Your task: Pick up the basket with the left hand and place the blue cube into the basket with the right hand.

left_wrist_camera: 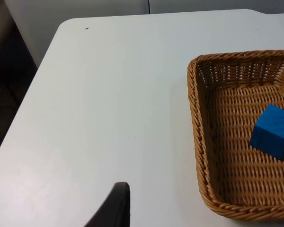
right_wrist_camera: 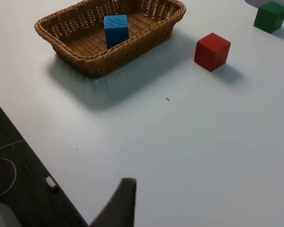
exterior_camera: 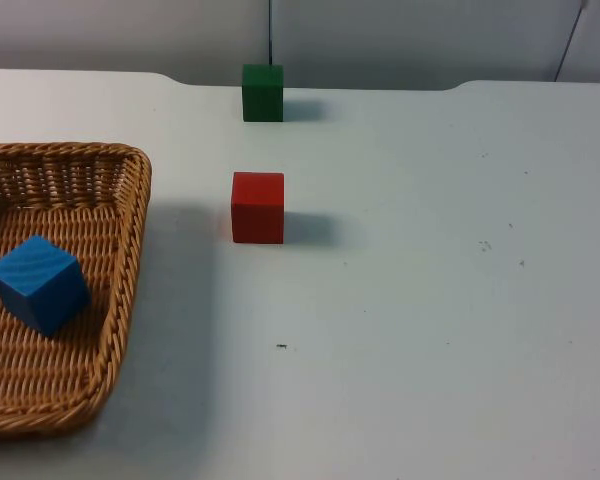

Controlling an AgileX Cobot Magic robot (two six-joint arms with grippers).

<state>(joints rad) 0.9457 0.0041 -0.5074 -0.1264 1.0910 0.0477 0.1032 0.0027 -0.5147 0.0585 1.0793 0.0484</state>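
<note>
— Where is the blue cube (exterior_camera: 38, 283)?

— Inside the wicker basket (exterior_camera: 120, 290), on its woven floor, lying flat; the basket sits on the table (exterior_camera: 430, 300) at nine o'clock. I can't tell how wide either end effector stands.

— Anything else?

— A red cube (exterior_camera: 258, 207) near centre — a green cube (exterior_camera: 263, 92) beyond it at twelve o'clock, well apart.

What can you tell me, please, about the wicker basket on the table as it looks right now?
The basket is a shallow rectangular tray of light brown woven wicker with a thick braided rim and sloping walls. It sits flat on the white table, casting a shadow beside it. The blue cube rests inside on its woven floor, flat on one face. Nothing else touches it; the red cube stands apart.
</note>
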